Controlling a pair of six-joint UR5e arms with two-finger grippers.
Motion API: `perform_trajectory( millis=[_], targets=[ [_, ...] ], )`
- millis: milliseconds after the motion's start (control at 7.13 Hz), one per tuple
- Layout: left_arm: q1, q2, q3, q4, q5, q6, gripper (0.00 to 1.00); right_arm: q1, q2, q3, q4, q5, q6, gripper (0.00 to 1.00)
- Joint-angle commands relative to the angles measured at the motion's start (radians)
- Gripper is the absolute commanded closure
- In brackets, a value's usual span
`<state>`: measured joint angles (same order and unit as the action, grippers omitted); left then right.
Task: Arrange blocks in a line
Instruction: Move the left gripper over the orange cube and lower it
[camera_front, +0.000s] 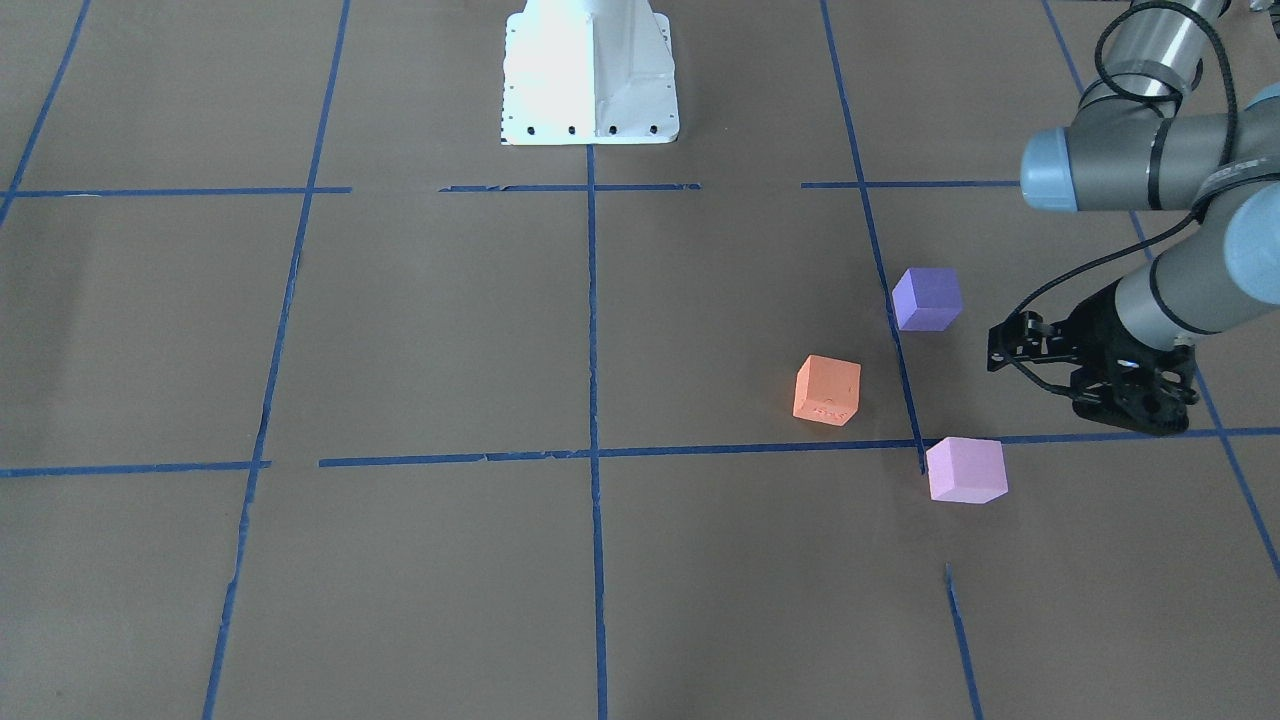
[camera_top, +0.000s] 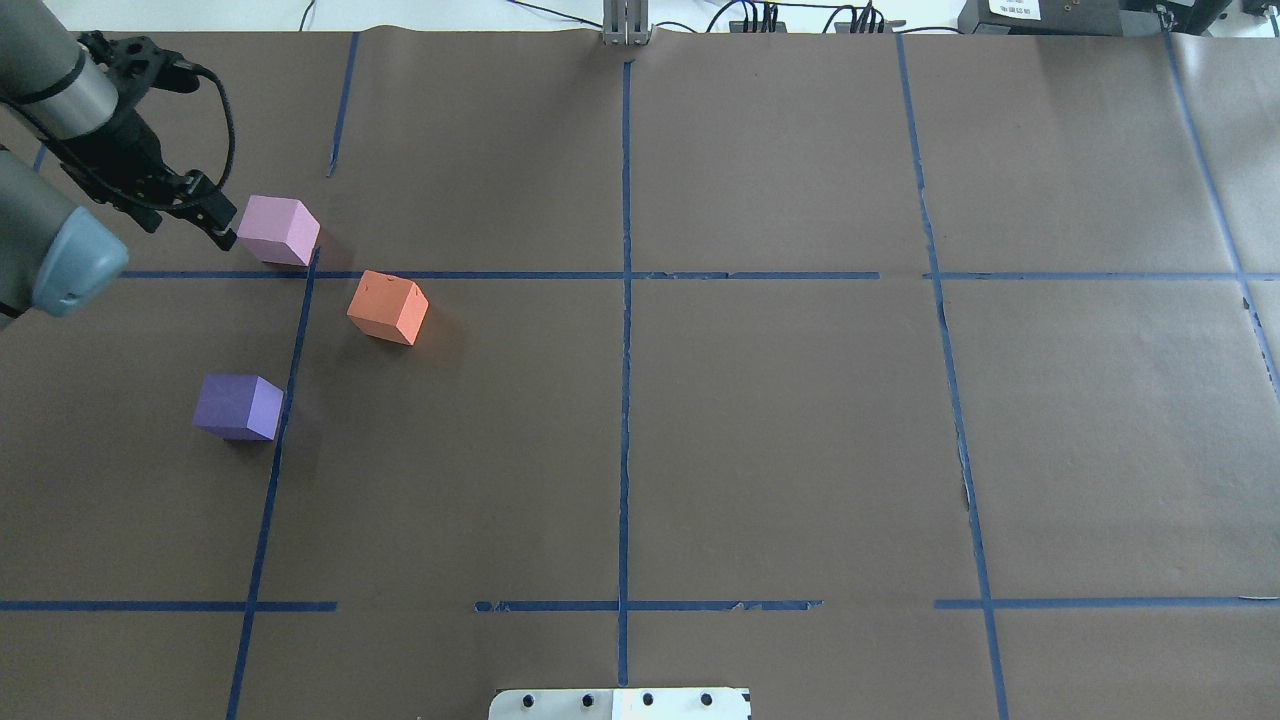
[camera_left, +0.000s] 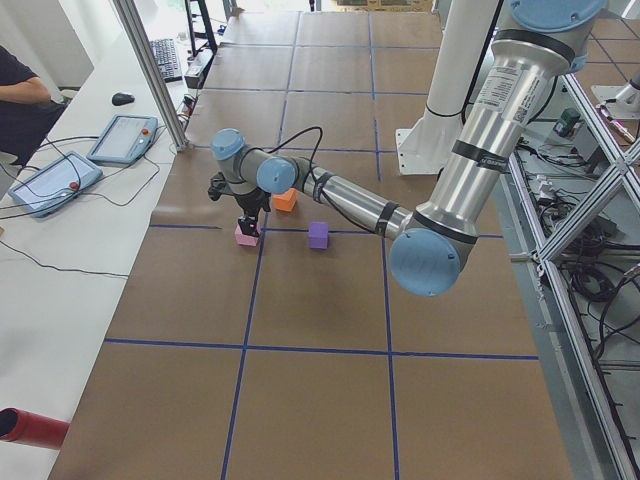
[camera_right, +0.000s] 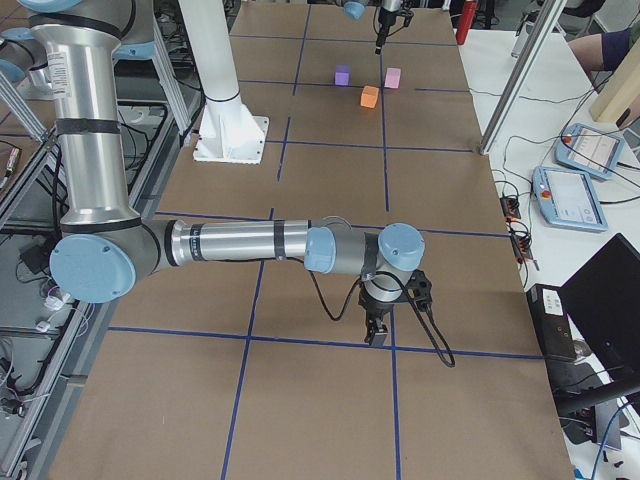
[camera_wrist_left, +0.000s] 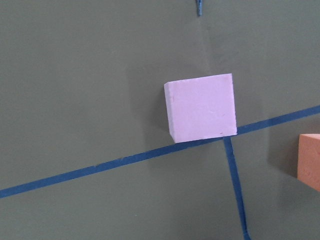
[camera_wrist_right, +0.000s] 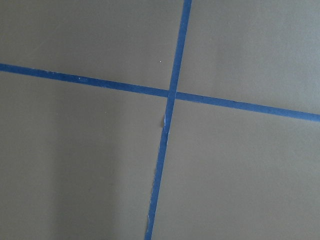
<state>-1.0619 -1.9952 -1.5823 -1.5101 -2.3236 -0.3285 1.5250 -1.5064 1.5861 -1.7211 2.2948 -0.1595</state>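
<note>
Orange block (camera_front: 827, 390), violet block (camera_front: 927, 298), pink block (camera_front: 966, 470)

A pale pink-lilac matte foam cube (camera_wrist_left: 200, 107) sits mid-frame on the brown paper surface (camera_wrist_left: 75, 75), its lower edge touching a slanted blue tape line (camera_wrist_left: 100, 165). A second blue tape strip (camera_wrist_left: 236, 190) branches downward from below the cube's lower right corner. An orange foam cube (camera_wrist_left: 310, 161), cropped by the frame's right side, lies apart from it.

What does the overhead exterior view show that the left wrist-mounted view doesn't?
Only overhead exterior: the violet-blue block, the left gripper hanging beside the pink block, the orange block in full, and the whole taped grid.

Only left wrist-mounted: no extra object, just a close-up of the pink block's plain faces next to a junction of blue tape.

Both: the pink block, the orange block (only a sliver at the wrist view's right border), blue tape on the brown table cover.
</note>
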Motion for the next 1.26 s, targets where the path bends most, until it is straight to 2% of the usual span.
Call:
perform_trajectory(
  millis=[0, 421, 701, 1121],
  targets=[
    [0.086, -0.055, 0.005, 0.002, 0.012, -0.055, 0.00, 0.000, 0.000, 0.000, 0.000, 0.000, 0.000, 0.00],
    [0.135, -0.143, 0.068, -0.040, 0.012, -0.162, 0.00, 0.000, 0.000, 0.000, 0.000, 0.000, 0.000, 0.00],
    [0.175, -0.146, 0.112, -0.189, 0.015, -0.245, 0.00, 0.000, 0.000, 0.000, 0.000, 0.000, 0.000, 0.00],
    [0.221, -0.139, 0.122, -0.222, 0.084, -0.294, 0.00, 0.000, 0.000, 0.000, 0.000, 0.000, 0.000, 0.00]
  ],
)
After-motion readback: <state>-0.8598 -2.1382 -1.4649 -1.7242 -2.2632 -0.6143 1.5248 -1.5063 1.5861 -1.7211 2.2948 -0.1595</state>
